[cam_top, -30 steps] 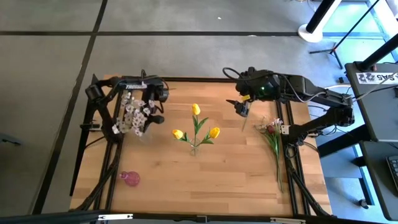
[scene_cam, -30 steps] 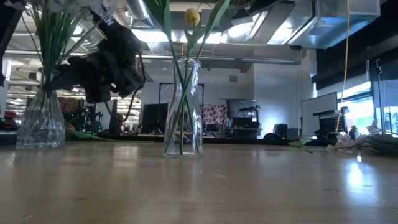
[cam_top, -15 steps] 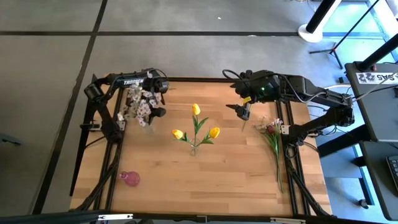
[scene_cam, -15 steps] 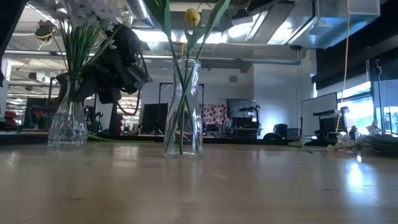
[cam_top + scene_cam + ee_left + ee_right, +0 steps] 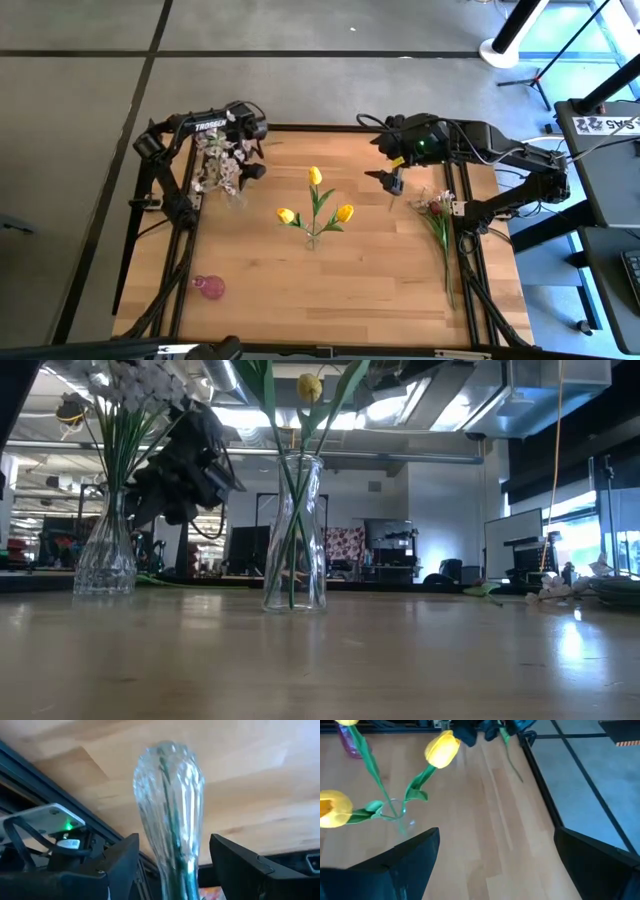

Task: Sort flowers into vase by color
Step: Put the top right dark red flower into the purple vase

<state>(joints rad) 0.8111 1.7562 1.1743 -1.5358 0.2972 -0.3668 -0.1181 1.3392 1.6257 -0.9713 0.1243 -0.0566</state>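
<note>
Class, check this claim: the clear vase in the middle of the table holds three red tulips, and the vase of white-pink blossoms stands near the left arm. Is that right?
One detail is wrong: the tulips in the middle vase are yellow, not red, as the high view shows. The rest stands: the vase of white-pink blossoms stands near the left arm's tool.

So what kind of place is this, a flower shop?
More likely a robotics lab: two dark robot arms flank a wooden table, and monitors on desks fill the room behind, under exposed ceiling ducts.
</note>
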